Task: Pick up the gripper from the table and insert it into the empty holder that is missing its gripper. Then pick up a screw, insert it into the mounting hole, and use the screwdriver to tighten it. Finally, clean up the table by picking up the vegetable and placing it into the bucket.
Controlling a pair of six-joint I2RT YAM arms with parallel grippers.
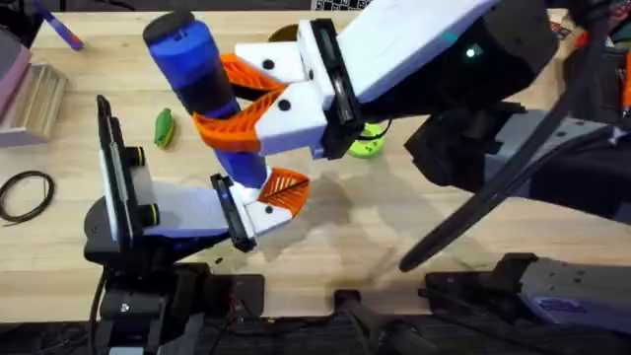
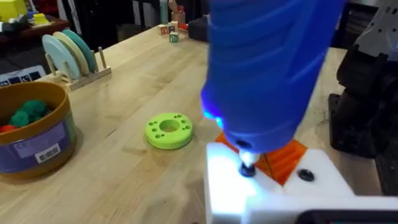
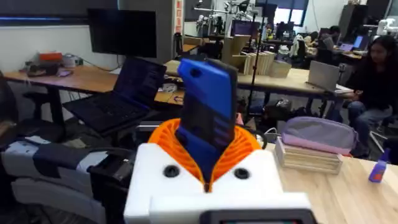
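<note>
Overhead view: the right end effector (image 1: 242,108) gripped the screwdriver (image 1: 202,84) upright, tip seated at the holder (image 2: 261,186) on the left end effector (image 1: 266,202), probably to tighten the screw. Left fingers were closed.

I found the table evenly and brightly lit from above. Soft, diffuse shadows lay on the wood beneath the right gripper (image 1: 261,108) and its arm. That arm rose close under the overhead camera and rendered large, dark and blurred. In the left wrist view the screwdriver (image 2: 267,68) stood close to the lens, soft in focus; a small blue glow showed at its lower end, and the holder (image 2: 267,190) below it was washed out by glare. Behind the right gripper, the room appeared dimmer, with bright windows far off.
</note>
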